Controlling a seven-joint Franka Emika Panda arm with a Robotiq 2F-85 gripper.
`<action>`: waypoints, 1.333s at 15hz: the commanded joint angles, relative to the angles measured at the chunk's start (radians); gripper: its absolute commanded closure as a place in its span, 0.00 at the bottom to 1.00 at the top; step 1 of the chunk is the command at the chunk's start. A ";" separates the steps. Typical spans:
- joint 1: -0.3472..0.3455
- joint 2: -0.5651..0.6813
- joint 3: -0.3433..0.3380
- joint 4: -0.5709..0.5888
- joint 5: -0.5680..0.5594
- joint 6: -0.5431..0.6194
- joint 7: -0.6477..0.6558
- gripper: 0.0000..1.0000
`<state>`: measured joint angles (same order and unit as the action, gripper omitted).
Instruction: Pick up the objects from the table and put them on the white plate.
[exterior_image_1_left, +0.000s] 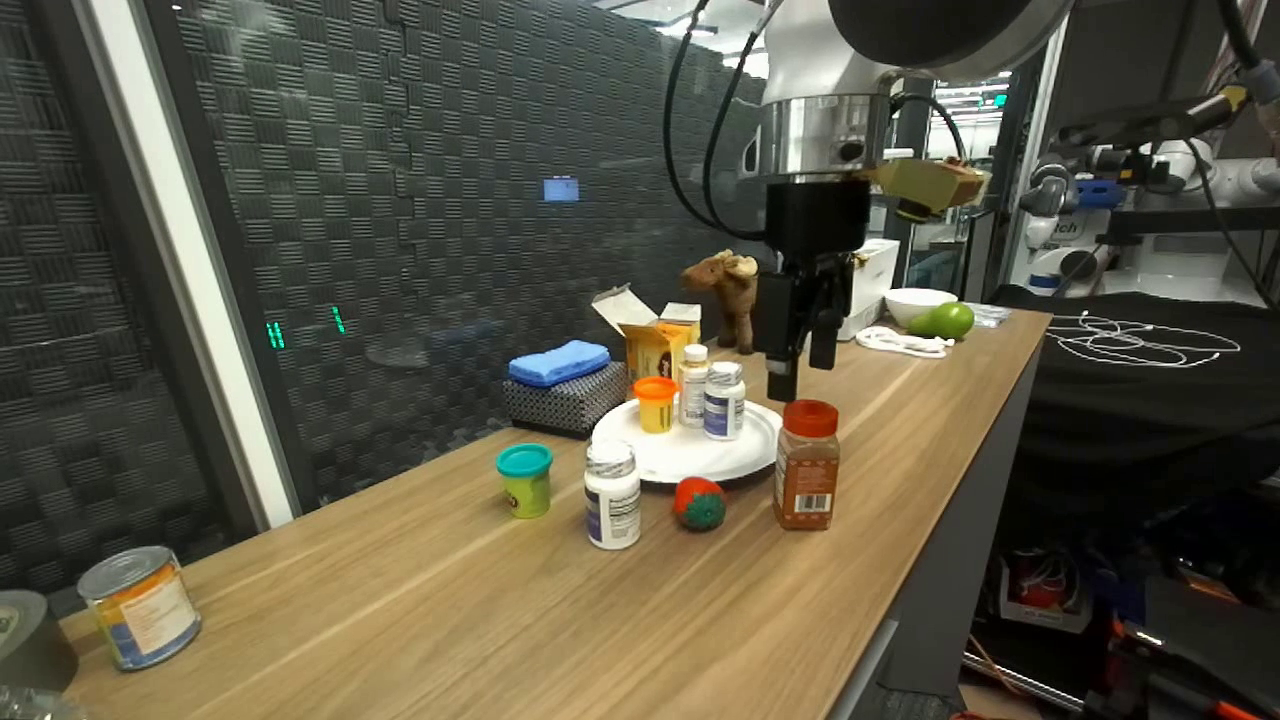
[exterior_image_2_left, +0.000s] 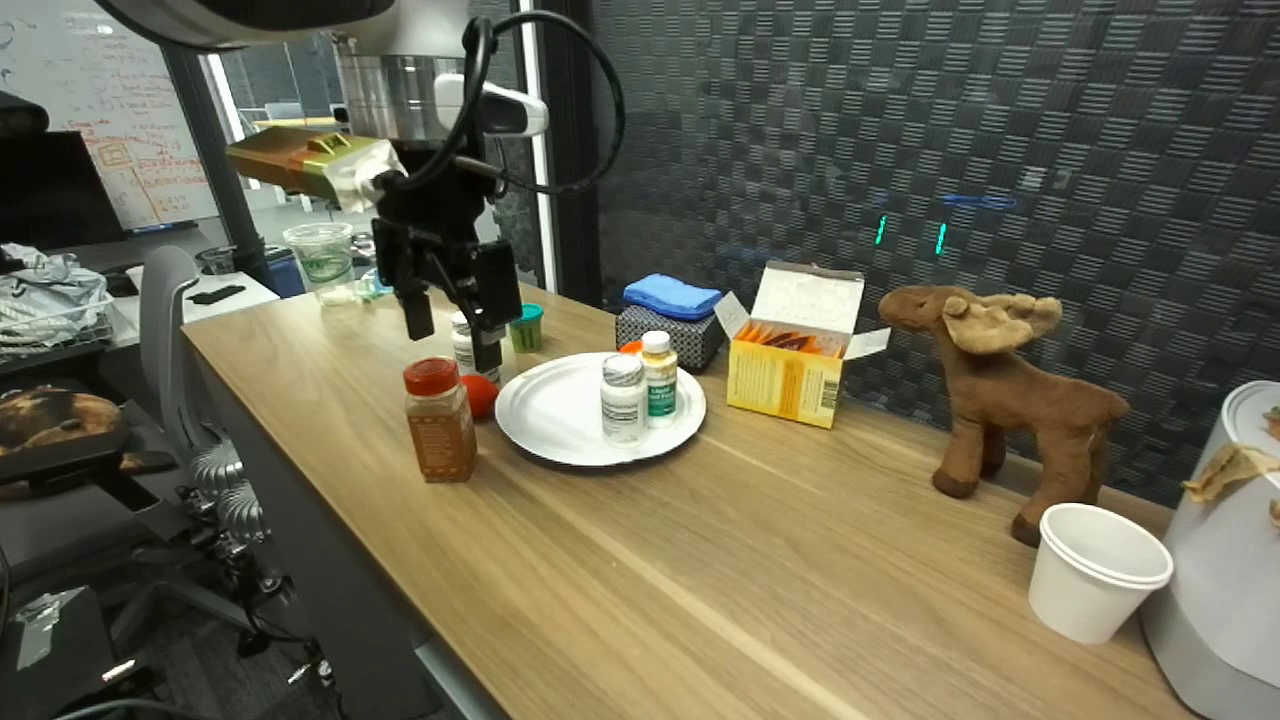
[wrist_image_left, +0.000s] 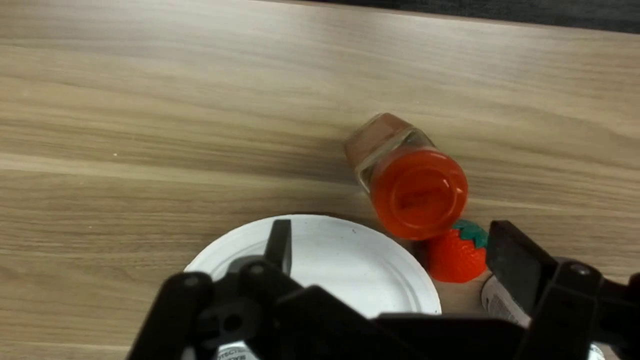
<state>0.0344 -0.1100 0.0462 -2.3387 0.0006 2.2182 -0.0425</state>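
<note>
The white plate (exterior_image_1_left: 655, 460) holds an orange-lidded yellow tub (exterior_image_1_left: 656, 408) and two white bottles, one taller with a yellow-green label (exterior_image_2_left: 660, 385) and one shorter (exterior_image_1_left: 723, 405). A red-lidded spice jar (exterior_image_1_left: 806, 475) stands upright on the table by the plate, also in the wrist view (wrist_image_left: 420, 194). A toy strawberry (exterior_image_1_left: 700, 503) lies beside it, also in the wrist view (wrist_image_left: 457, 255). A white pill bottle (exterior_image_1_left: 612, 500) and a teal-lidded green tub (exterior_image_1_left: 526, 485) stand on the table. My gripper (exterior_image_1_left: 803, 366) is open and empty, above the plate's edge and jar, also in the wrist view (wrist_image_left: 400, 250).
A tin can (exterior_image_1_left: 142, 608) stands at the table's near left end. A patterned box with a blue cloth (exterior_image_2_left: 672, 297), an open yellow box (exterior_image_2_left: 785, 375) and a plush moose (exterior_image_2_left: 1020, 390) line the wall side. White cups (exterior_image_2_left: 1095, 570) and a bowl with green fruit (exterior_image_1_left: 940, 320) stand further along.
</note>
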 joint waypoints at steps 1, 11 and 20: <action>0.014 -0.052 -0.001 -0.045 0.016 -0.014 -0.050 0.00; 0.031 -0.032 -0.005 -0.065 0.061 0.013 -0.209 0.00; 0.033 0.004 -0.003 -0.049 0.036 0.071 -0.263 0.00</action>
<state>0.0617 -0.1128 0.0464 -2.3916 0.0382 2.2564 -0.2859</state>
